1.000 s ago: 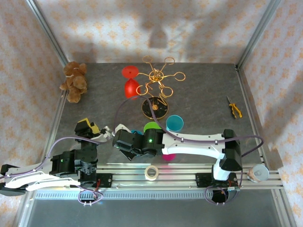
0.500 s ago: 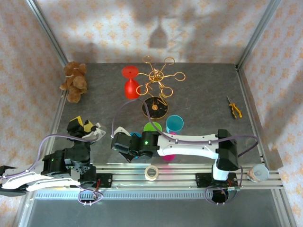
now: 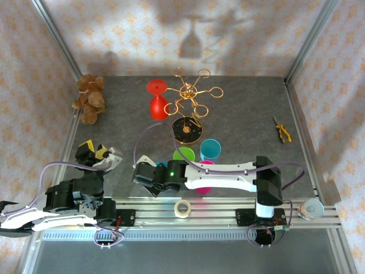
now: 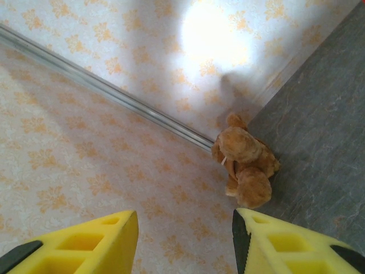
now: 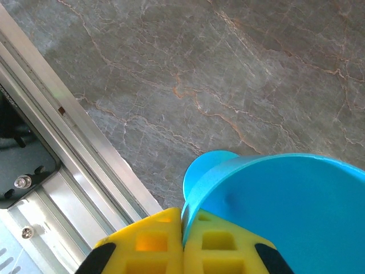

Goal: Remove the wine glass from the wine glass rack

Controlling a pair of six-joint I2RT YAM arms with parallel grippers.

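Note:
The gold wire wine glass rack [image 3: 191, 94] stands on its round black base [image 3: 187, 130] at the back middle of the table. A red wine glass [image 3: 158, 106] hangs at the rack's left arm, its round foot [image 3: 157, 87] behind it. My right gripper [image 3: 146, 174] is low near the front rail, shut on the rim of a blue wine glass [image 5: 285, 205] whose foot [image 5: 206, 170] shows beyond the bowl; its yellow fingers [image 5: 151, 242] pinch that rim. My left gripper [image 3: 100, 154] is raised at the front left, open [image 4: 185, 240] and holding nothing.
A teddy bear [image 3: 89, 98] sits at the back left corner. Green [image 3: 183, 154], teal [image 3: 210, 149] and pink [image 3: 203, 187] glasses stand beside my right arm. A tape roll [image 3: 182, 208] lies on the front rail [image 5: 74, 160]. Pliers [image 3: 282, 130] lie at the right.
My left arm has drawn back to the left and slightly up. My right gripper has moved slightly lower with the blue glass still in it.

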